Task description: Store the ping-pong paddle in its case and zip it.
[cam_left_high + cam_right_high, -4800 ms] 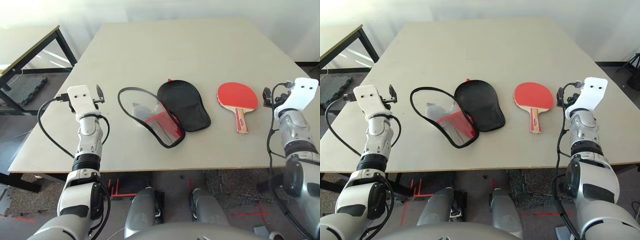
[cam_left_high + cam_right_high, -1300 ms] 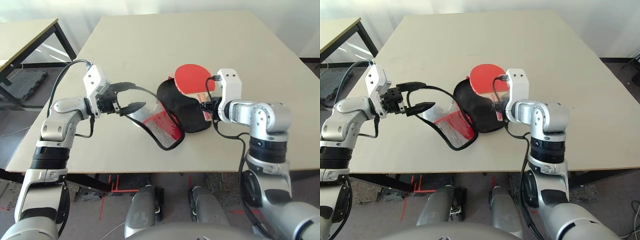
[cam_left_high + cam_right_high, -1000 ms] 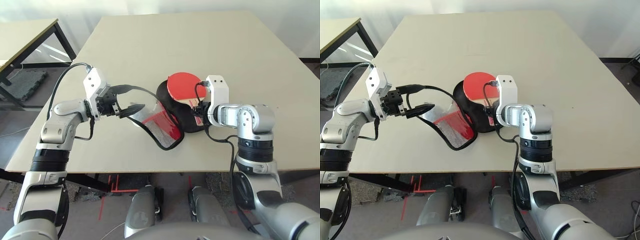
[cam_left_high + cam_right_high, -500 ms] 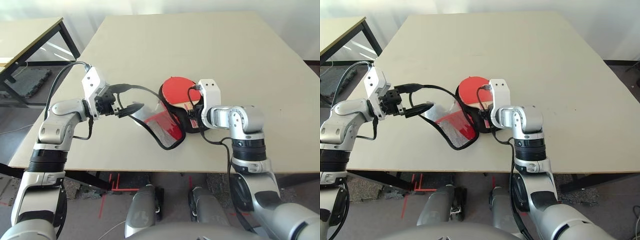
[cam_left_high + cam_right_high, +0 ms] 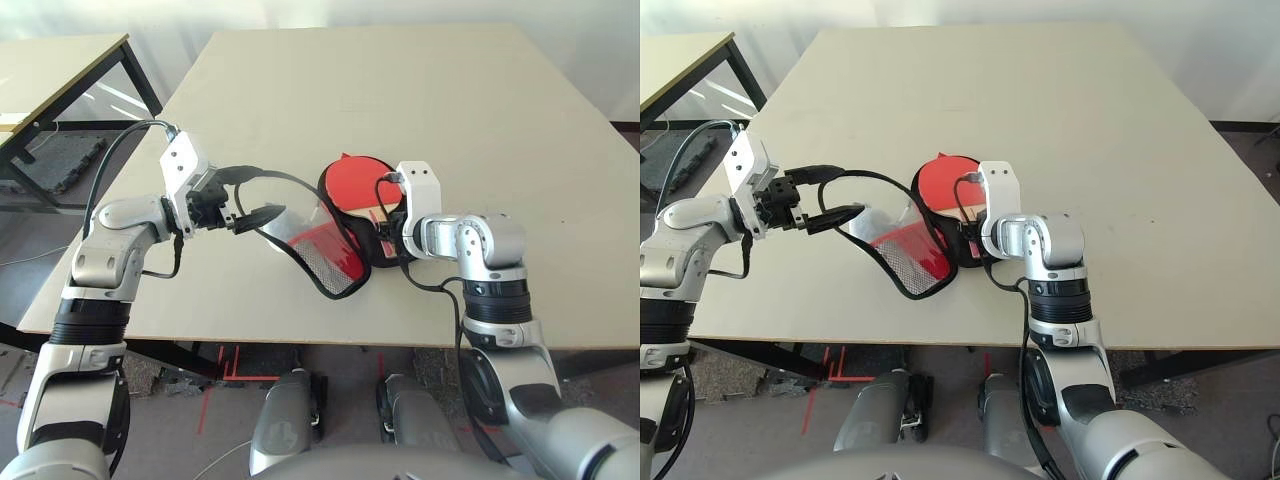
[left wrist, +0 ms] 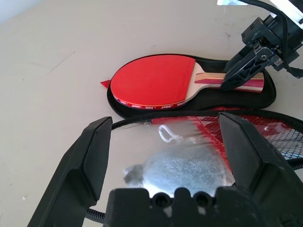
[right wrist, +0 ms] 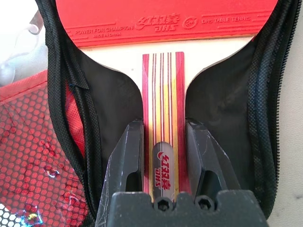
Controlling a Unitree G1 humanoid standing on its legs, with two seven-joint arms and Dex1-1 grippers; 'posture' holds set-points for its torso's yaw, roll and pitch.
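The case lies open at mid-table. Its black-lined half (image 5: pixel 368 240) rests flat, and its red mesh-pocket flap (image 5: pixel 322 258) spreads toward my left side. The ping-pong paddle (image 6: pixel 154 81) lies over the black lining, its red face (image 7: pixel 165 19) up. My right gripper (image 7: pixel 162 146) is shut on the striped wooden handle (image 7: pixel 162 94) and also shows in the left wrist view (image 6: pixel 239 75). My left gripper (image 5: pixel 265 192) stands open at the flap's far rim. That black edging (image 6: pixel 156 117) runs across between its spread fingertips.
A grey-white drawstring pouch (image 6: pixel 182 165) sits in the flap's clear pocket. The beige table (image 5: pixel 400 90) stretches bare behind and to the right of the case. A second, black-framed table (image 5: pixel 60 60) stands off to the left.
My right gripper has carried the paddle left from the table's right side and brought it down over the black lining. The left gripper has come in to the flap's rim and since held still.
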